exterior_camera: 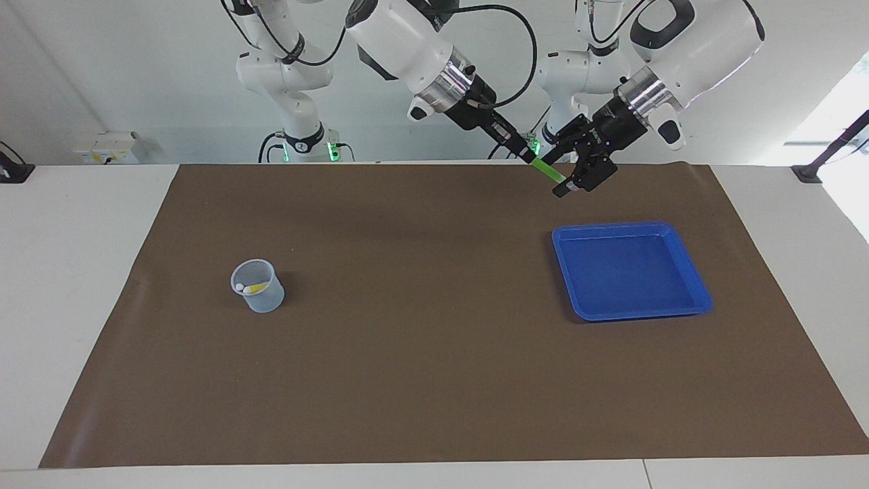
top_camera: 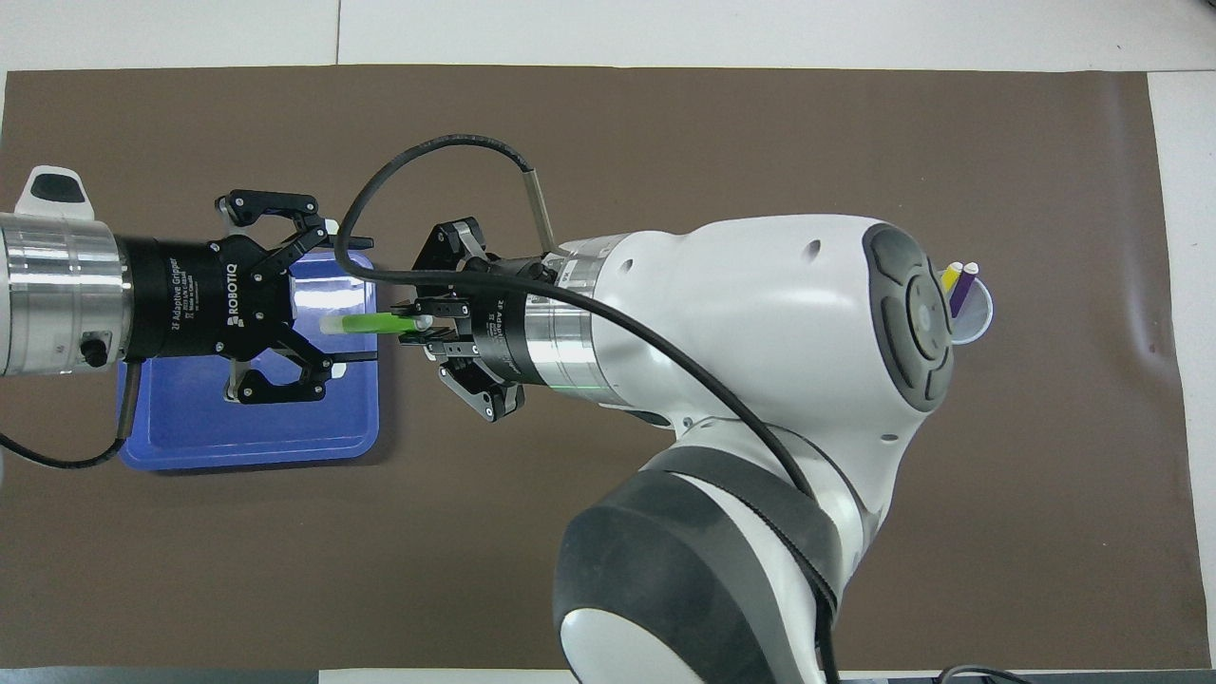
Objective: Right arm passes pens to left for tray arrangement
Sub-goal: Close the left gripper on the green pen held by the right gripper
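The right hand (exterior_camera: 526, 153) is clamped on the green pen (exterior_camera: 547, 170), holding it in the air above the brown mat (exterior_camera: 407, 339) about midway between its near and far edges, cap end aimed at the left hand. The left hand (top_camera: 347, 299) is up there too, its fingers (top_camera: 350, 244) apart on either side of the pen's pale cap, not closed on it. The blue tray (exterior_camera: 699, 299) lies on the mat toward the left arm's end of the bench. The yellow pen (top_camera: 950, 276) and the purple pen (top_camera: 965, 288) stand in a clear cup (exterior_camera: 268, 299) toward the right arm's end.
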Controlling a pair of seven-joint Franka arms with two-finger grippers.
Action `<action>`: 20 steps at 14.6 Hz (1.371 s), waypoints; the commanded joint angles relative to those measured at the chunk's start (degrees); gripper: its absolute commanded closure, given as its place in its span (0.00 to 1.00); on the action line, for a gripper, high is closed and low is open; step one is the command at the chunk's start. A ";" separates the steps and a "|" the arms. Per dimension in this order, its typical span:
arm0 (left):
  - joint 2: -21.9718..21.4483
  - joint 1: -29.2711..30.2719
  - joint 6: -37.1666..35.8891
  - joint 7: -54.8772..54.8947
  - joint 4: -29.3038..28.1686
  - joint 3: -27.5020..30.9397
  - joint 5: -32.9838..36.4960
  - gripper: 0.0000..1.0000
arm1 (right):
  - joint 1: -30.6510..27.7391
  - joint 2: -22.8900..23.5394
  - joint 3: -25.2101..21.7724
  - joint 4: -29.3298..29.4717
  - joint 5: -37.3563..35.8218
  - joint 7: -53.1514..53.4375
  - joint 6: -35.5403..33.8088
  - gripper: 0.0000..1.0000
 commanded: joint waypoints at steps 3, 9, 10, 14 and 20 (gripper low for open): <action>-2.66 0.26 0.25 -0.90 -2.90 -0.21 1.82 0.18 | -0.26 0.72 0.67 0.76 0.64 0.59 1.06 1.00; -2.67 0.35 0.25 -0.64 -2.91 0.23 1.82 0.59 | -0.26 0.72 0.67 0.68 0.64 0.59 1.50 1.00; -2.67 0.35 0.16 -0.64 -2.91 0.32 1.82 0.59 | -0.26 0.72 0.75 0.68 0.64 0.59 1.59 1.00; -2.93 1.84 -0.54 -0.47 -2.65 0.41 1.82 0.59 | -0.26 0.72 0.67 0.68 0.64 0.59 1.50 1.00; -3.11 1.76 -0.72 -0.73 -2.82 0.32 2.09 1.00 | -0.26 0.81 0.67 0.68 0.64 0.24 1.50 1.00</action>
